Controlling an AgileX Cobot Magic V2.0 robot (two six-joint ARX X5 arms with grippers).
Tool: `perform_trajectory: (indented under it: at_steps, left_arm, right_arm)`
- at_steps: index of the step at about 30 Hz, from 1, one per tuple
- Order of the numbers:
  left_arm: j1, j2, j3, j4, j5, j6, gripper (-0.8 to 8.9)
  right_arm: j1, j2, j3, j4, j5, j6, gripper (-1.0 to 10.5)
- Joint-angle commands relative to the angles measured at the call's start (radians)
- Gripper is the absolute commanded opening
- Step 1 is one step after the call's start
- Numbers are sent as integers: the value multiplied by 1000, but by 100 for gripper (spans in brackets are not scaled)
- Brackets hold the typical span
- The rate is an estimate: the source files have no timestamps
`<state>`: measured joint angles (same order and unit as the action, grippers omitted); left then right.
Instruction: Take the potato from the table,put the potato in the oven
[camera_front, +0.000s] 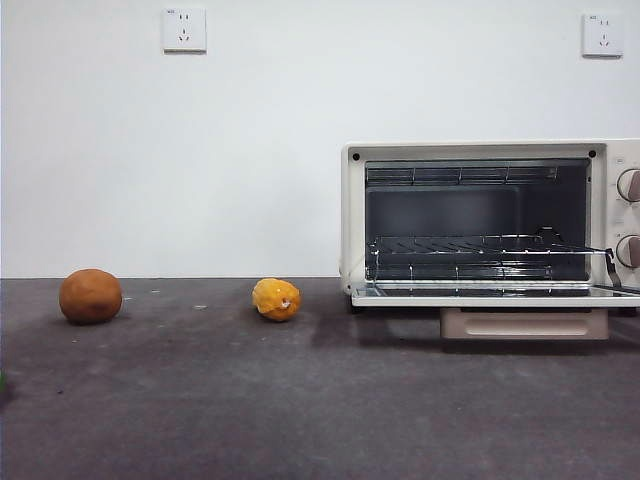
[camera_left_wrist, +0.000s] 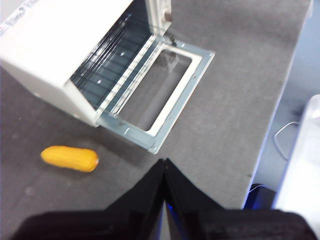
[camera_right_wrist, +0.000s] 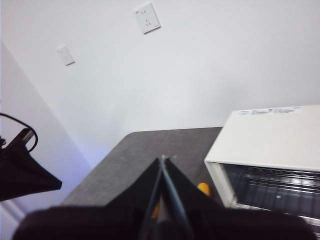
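The brown potato (camera_front: 90, 296) rests on the dark grey table (camera_front: 320, 410) at the far left in the front view. At the right stands the cream-white oven (camera_front: 490, 225) with its glass door (camera_front: 500, 293) folded down flat and the wire rack (camera_front: 470, 247) showing inside. My left gripper (camera_left_wrist: 164, 162) is shut, high above the table near the oven's (camera_left_wrist: 65, 45) open door (camera_left_wrist: 157, 97); the potato is out of that view. My right gripper (camera_right_wrist: 163, 159) is shut too, raised, with the oven (camera_right_wrist: 270, 145) beside it.
A small bumpy yellow-orange object (camera_front: 276, 299) lies between the potato and the oven; it shows as a long yellow shape (camera_left_wrist: 70, 158) in the left wrist view. Two wall sockets (camera_front: 184, 30) sit on the white wall behind. The table's edge (camera_left_wrist: 280, 100) runs near the oven door.
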<state>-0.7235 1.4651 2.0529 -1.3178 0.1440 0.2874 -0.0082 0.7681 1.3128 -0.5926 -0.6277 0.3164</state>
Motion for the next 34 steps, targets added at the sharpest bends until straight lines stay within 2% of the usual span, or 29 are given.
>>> perform_trajectory:
  at_steps: [1,3,6,10,14,18,21,26,29,34]
  left_arm:
    - [0,-27,-12,2,86,-7,-8]
    - [0,-50,-14,2,151,-7,-8]
    - [0,-93,-29,2,155,-7,-8]
    - [1,-170,-79,2,130,-7,-8]
    - [24,-275,-196,2,51,-6,-8]
    - [94,-395,-343,2,18,6,-8]
    - [170,-490,-436,2,-19,9,-8]
    - [260,-647,-551,3,-26,12,-8]
    - [278,-732,-598,2,-57,11,-9]
    - [281,-830,-646,2,-120,-11,-9]
  right_arm:
    - [51,31,-3,34,11,34,41]
    - [113,58,-3,61,39,42,41]
    - [231,102,-1,86,126,44,41]
    - [432,180,1,116,286,32,41]
    - [618,300,23,148,420,-3,41]
    - [750,471,119,139,494,-39,44]
    - [797,609,245,84,498,-60,106]
    - [828,832,513,-60,502,-100,109]
    - [836,949,684,-132,500,-107,164]
    - [847,1109,930,-201,500,-116,164]
